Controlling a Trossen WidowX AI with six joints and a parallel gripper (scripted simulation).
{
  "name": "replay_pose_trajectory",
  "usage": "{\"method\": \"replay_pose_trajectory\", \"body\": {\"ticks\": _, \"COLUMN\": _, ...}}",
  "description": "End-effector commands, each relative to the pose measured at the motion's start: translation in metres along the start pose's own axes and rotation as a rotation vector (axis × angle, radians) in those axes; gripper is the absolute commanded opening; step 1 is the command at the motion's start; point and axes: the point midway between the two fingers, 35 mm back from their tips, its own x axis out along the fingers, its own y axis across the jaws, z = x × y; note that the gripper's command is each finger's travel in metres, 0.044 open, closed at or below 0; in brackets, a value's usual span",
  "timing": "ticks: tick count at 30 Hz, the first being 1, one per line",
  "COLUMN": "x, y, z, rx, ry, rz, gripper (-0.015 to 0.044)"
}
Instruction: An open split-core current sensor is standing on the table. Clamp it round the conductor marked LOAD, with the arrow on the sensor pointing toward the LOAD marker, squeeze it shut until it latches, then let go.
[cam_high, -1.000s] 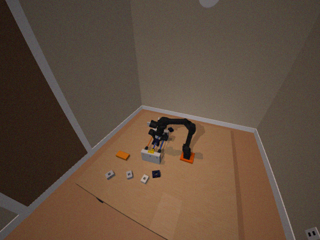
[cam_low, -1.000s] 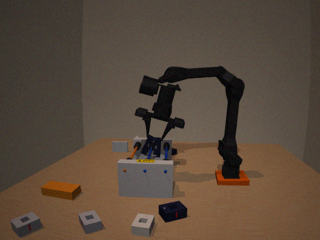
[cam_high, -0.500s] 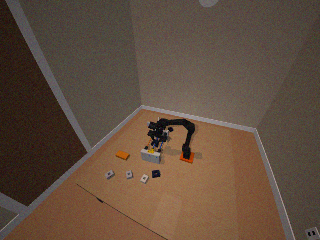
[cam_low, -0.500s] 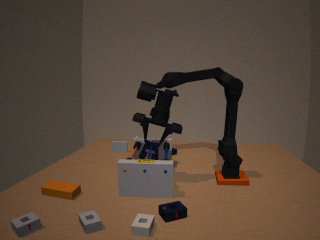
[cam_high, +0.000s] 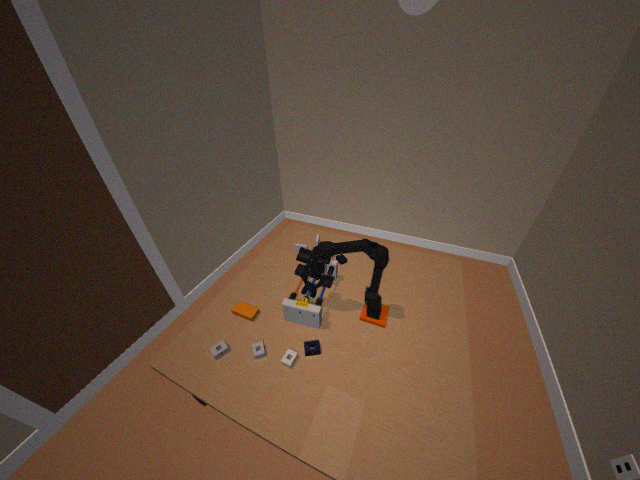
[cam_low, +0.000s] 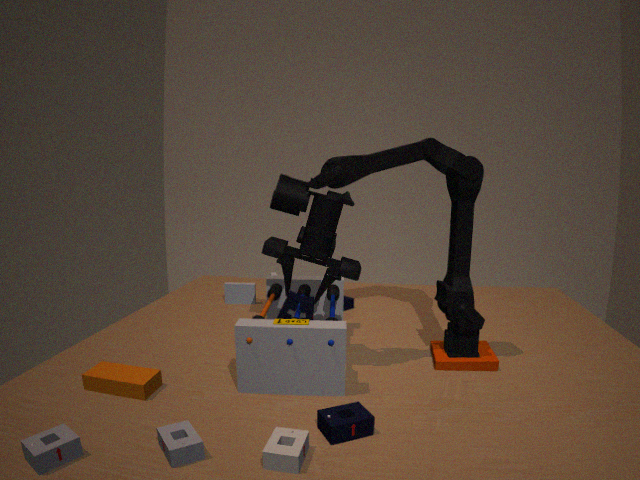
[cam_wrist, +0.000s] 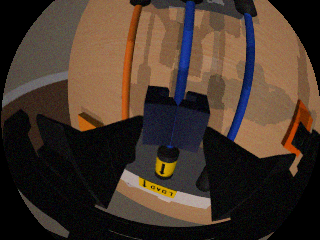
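Near: three pale blocks (cam_high: 285, 360) (cam_low: 281, 460) and a navy block (cam_low: 346, 432) (cam_high: 307, 352) are lying on the counter; I'm leaving these alone.

Next, the front panel (cam_high: 302, 316) (cam_low: 291, 364) is carrying the yellow LOAD marker (cam_high: 301, 303) (cam_low: 291, 321) (cam_wrist: 158, 187), which is lining up with the middle blue conductor (cam_low: 298, 311) (cam_wrist: 186, 50). That conductor is also wearing a yellow arrow band (cam_wrist: 166, 164).

Behind the panel, the navy split-core sensor (cam_high: 311, 289) (cam_low: 295, 300) (cam_wrist: 162, 122) is hanging in the hand (cam_high: 310, 285) (cam_low: 302, 298) (cam_wrist: 174, 126), over that middle conductor. Its two halves are showing a seam, with the blue line running down toward it.

Progress: sensor is off the counter and the middle conductor is being addressed. I'm judging it to be straddling or about to straddle; the views aren't settling whether the conductor is fully inside. Latching isn't confirmed, and letting go is remaining. The sensor's own arrow isn't showing, so I'm not able to confirm direction.

Hand: the fingers are standing partway apart, a little over half open, gripping the sensor from both sides. I'm expecting seating, then a firmer squeeze; a tilted half could be catching on the conductor.

Farther off to the side, the arm is reaching over from its orange base plate (cam_high: 382, 320) (cam_low: 465, 363) (cam_wrist: 292, 129).
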Motion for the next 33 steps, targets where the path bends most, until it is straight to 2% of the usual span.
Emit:
{"method": "replay_pose_trajectory", "body": {"ticks": 1, "x": 0.0079, "y": -0.0021, "z": -0.0008, "rx": -0.007, "ry": 0.005, "rz": -0.008, "gripper": 0.0000}}
{"method": "replay_pose_trajectory", "body": {"ticks": 33, "x": 0.0027, "y": -0.0004, "z": 0.0000, "rx": 0.000, "ry": 0.000, "rz": -0.001, "gripper": 0.0000}}
